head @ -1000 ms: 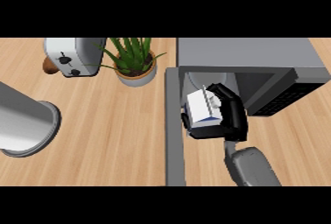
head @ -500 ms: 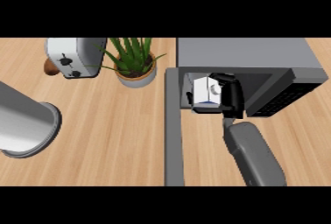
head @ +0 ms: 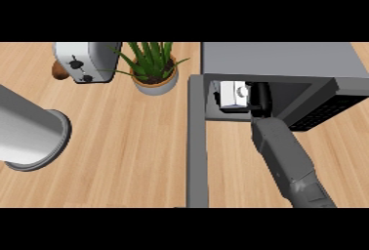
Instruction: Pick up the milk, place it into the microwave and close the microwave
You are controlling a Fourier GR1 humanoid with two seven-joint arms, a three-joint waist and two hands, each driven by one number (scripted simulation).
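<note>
Left edge: big grey cylinder (head: 29, 134), likely a metal canister, no left hand visible. Toaster (head: 83, 61) and potted plant (head: 153, 68) at the back of the desk (head: 130, 146), both well clear of the work. Microwave door (head: 196, 141) swung open, seen edge-on. Milk (head: 233, 94) is upright just inside the microwave (head: 281, 61) opening, near the front lip.

Risks, as I judge them: carton sits close to the front, so the closing door could hit it; pulling the arm out while the fingers are around it could tip or drag it; the forearm blocks the door's swing.

Right hand (head: 259, 97): fingers curled around the milk's right side, pinching it, not spread.
</note>
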